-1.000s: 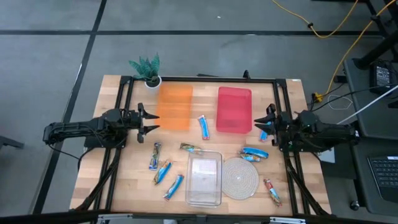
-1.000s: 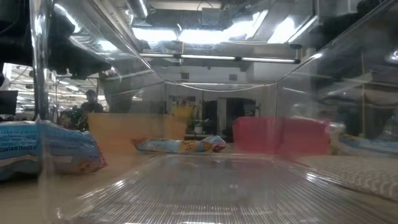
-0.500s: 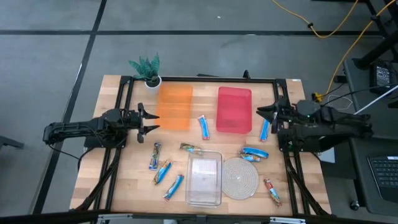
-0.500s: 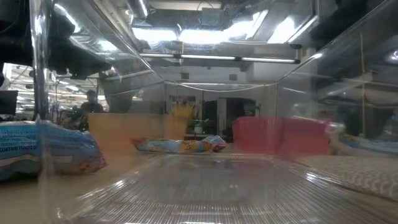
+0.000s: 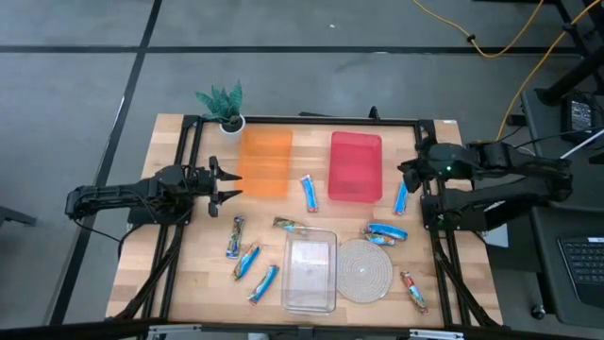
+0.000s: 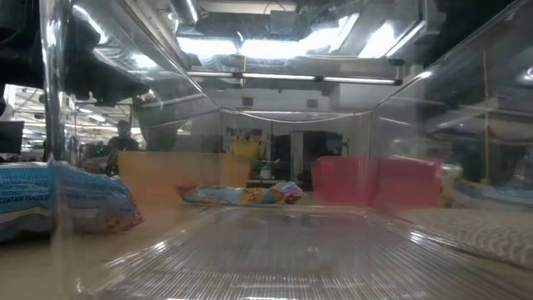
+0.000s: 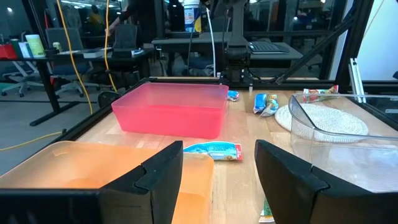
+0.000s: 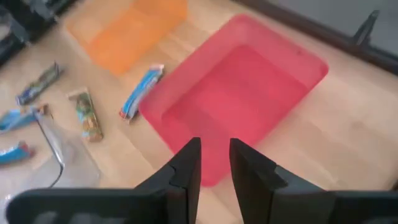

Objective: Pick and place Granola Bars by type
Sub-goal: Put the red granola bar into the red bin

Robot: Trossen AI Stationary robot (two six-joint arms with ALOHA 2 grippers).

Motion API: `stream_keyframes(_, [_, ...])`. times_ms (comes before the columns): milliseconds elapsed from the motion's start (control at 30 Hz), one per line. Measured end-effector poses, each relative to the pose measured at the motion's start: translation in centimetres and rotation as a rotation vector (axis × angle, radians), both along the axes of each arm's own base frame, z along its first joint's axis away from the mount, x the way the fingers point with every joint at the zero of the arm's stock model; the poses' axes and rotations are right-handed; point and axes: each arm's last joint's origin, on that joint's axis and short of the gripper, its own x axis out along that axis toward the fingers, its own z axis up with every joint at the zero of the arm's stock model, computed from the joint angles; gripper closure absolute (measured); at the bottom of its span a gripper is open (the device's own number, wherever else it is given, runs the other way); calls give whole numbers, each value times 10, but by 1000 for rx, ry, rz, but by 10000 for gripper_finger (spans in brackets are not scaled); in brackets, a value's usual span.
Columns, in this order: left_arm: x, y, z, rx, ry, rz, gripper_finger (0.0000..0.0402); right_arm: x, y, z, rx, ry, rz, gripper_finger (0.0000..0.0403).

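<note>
Granola Bars [image 5: 309,193] scattered on table [image 5: 189,274]; left gripper [image 5: 229,184] parted, empty, beside orange tray [image 5: 263,161]; right gripper [image 5: 404,171] narrowly parted, empty, by red tray [image 5: 356,165].

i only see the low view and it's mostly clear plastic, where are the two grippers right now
observer: the left gripper hangs open beside the orange tray, holding nothing.
operator: and the right one
observer: the right gripper is raised over the red tray, near its right edge. Its fingers are slightly apart with nothing between them.
operator: any bars sorted yet
observer: none. The granola bars all lie on the table, and the orange, red and clear tray are empty.
</note>
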Motion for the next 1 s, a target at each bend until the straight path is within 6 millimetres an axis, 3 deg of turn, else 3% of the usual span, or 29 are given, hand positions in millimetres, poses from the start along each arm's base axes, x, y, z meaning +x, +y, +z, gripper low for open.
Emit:
stream_keyframes(167, [0,0,0,0,0,0,208,10,4,-9,112,75,81,315])
stream_keyframes(333, [0,0,0,0,0,0,208,20,1,-21,173,146,-16,315])
stream_keyframes(633, [0,0,0,0,0,0,208,28,-7,-42,229,424,-172,310])
stream_keyframes(1000, [0,0,0,0,0,0,208,45,-21,-58,268,575,-261,205])
